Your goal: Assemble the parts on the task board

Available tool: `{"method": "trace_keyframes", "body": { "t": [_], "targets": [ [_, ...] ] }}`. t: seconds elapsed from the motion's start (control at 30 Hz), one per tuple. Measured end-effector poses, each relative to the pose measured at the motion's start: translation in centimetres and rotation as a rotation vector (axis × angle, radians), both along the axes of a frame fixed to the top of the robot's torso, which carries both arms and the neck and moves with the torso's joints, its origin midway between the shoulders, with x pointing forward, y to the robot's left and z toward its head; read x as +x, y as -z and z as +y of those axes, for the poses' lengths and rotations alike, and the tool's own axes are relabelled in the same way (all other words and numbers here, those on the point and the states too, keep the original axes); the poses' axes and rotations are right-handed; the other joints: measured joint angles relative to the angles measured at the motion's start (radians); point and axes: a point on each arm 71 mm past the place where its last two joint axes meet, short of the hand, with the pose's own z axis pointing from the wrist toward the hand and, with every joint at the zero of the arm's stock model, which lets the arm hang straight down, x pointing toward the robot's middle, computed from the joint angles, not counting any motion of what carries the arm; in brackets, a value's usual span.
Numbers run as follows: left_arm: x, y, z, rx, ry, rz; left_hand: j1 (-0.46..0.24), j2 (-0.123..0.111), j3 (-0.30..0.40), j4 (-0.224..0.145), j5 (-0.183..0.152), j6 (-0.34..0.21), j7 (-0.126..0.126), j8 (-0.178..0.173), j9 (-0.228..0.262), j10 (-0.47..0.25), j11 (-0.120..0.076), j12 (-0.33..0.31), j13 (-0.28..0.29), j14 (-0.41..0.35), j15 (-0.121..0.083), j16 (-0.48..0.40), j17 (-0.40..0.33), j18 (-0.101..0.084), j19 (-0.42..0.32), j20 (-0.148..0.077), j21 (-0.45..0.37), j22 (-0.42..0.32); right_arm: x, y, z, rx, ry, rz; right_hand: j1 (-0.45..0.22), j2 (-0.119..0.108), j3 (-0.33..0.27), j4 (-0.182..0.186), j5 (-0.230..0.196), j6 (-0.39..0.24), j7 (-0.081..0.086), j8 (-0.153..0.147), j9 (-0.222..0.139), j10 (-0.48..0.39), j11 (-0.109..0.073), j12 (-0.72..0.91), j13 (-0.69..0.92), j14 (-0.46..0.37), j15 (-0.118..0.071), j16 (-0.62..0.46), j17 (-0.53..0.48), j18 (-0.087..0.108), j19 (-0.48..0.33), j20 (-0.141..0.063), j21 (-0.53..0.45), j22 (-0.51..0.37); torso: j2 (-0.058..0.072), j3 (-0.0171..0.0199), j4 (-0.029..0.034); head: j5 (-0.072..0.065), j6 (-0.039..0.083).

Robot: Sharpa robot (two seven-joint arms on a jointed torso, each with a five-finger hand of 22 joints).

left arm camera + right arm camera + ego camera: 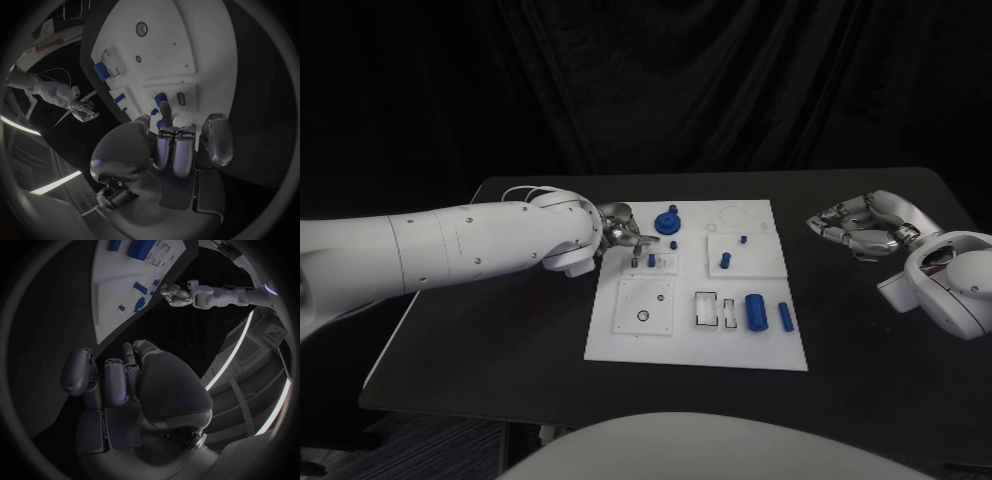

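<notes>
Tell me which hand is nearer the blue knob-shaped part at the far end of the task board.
Left. The left hand sits over the task board's far left area, right beside the blue knob-shaped part. The right hand hovers off the board's right edge, above the black table.

I can read no text, label, brand, number or sign anywhere from my station. The task board (700,352) in the middle of the frame carries only outlined shapes, no lettering I can make out, and the blue parts (756,311) on it bear no legible markings either.
</notes>
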Motion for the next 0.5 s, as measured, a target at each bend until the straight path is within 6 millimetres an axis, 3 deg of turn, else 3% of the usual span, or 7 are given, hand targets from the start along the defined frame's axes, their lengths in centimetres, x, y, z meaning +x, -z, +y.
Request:
{"method": "trace_keyframes", "body": {
  "t": [0.13,0.3,0.5],
  "targets": [
    [1.1,-3.1,0.2,0.001,0.000,-0.080,0.007,-0.007,-0.001,-0.001,0.001,-0.006,-0.005,0.000,0.009,-0.003,-0.003,0.000,0.000,-0.004,-0.004,0.000,0.000,0.000,0.002,0.002,0.004,0.000,0.0,0.0,-0.1,0.000,0.001,0.000,0.000,0.000,0.000,0.000,0.000,0.000,0.000,0.000,0.000,0.000,0.000,0.000,0.000,0.000,0.000,0.000,0.000,0.000,0.000,0.000,0.000,0.000,0.000,0.0000,0.0002,-0.001,0.000],
    [1.7,-6.3,0.8,0.009,0.003,-0.151,0.067,-0.012,0.004,-0.021,0.040,-0.046,0.002,0.005,0.037,-0.003,-0.003,0.000,0.000,-0.004,-0.003,0.000,0.000,0.000,0.009,0.002,0.008,0.000,0.0,0.0,0.0,0.000,-0.001,0.000,0.000,0.000,0.000,0.000,0.000,0.000,0.000,0.000,0.000,0.000,0.000,0.000,0.000,0.000,0.000,0.000,0.000,0.000,0.000,0.000,0.000,0.000,0.000,0.0000,0.0009,0.002,0.000],
    [2.6,-7.4,1.5,0.046,-0.004,-0.164,0.091,-0.013,0.012,-0.030,0.047,-0.063,0.006,0.005,0.044,-0.003,-0.003,0.000,0.000,-0.004,-0.003,0.000,0.000,0.000,0.009,0.002,0.011,0.001,0.1,0.0,0.2,0.001,-0.005,-0.002,0.000,0.000,0.000,0.000,0.000,0.000,0.000,0.000,0.000,0.000,0.000,0.000,0.000,0.000,0.000,0.000,0.000,0.000,0.000,0.000,0.000,0.000,0.001,-0.0004,-0.0013,0.009,0.000]
  ]
}}
